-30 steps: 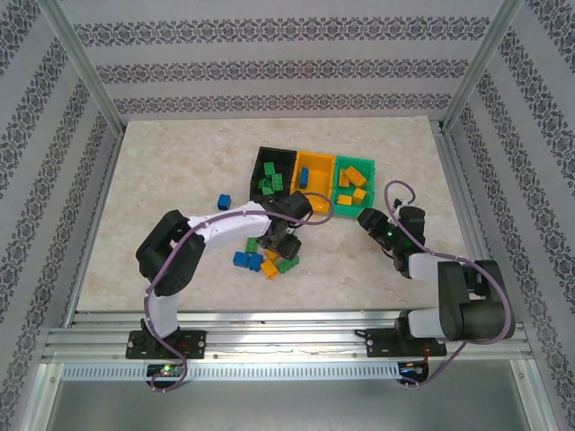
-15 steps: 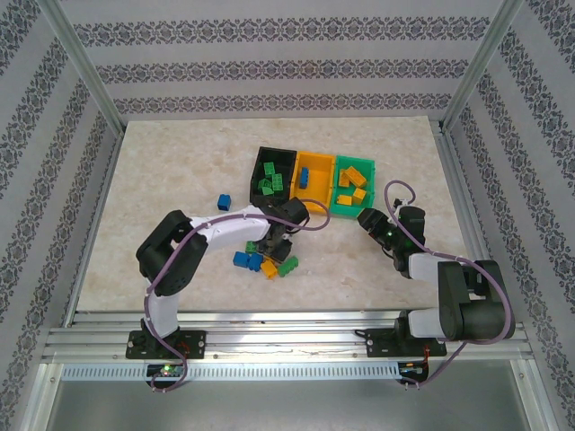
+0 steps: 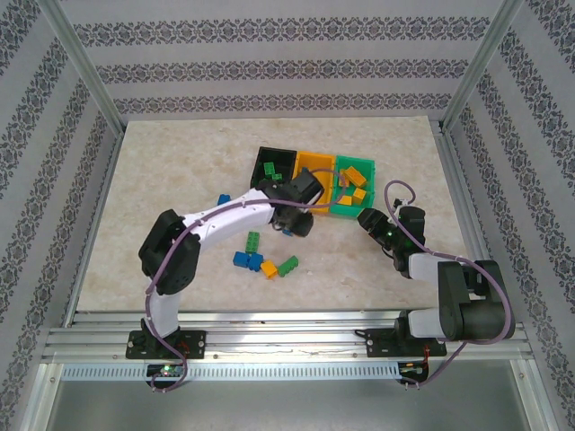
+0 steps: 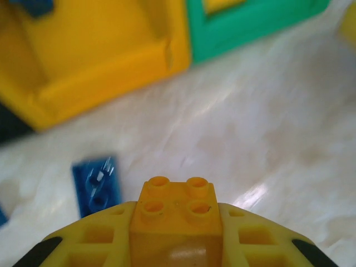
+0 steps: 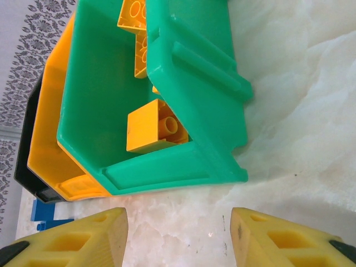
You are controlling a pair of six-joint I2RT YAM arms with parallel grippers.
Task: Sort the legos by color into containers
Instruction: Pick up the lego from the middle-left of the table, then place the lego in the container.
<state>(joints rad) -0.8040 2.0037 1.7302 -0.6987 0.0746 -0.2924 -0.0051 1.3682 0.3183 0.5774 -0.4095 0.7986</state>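
Tightly pinching an orange lego [image 4: 177,203] in the shut left hand [image 4: 178,222] above the counter [image 4: 267,139], facing the green bin [image 4: 250,25] at 1 o'clock, likely to join the orange bricks [image 5: 153,130] there; with right hand [image 5: 179,228] half-parted, empty, at that bin's 5 o'clock.

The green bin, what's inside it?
Several yellow-orange bricks lie inside the green bin; no other colour shows. In the right wrist view its rim covers part of the far ones, so an exact count is uncertain.
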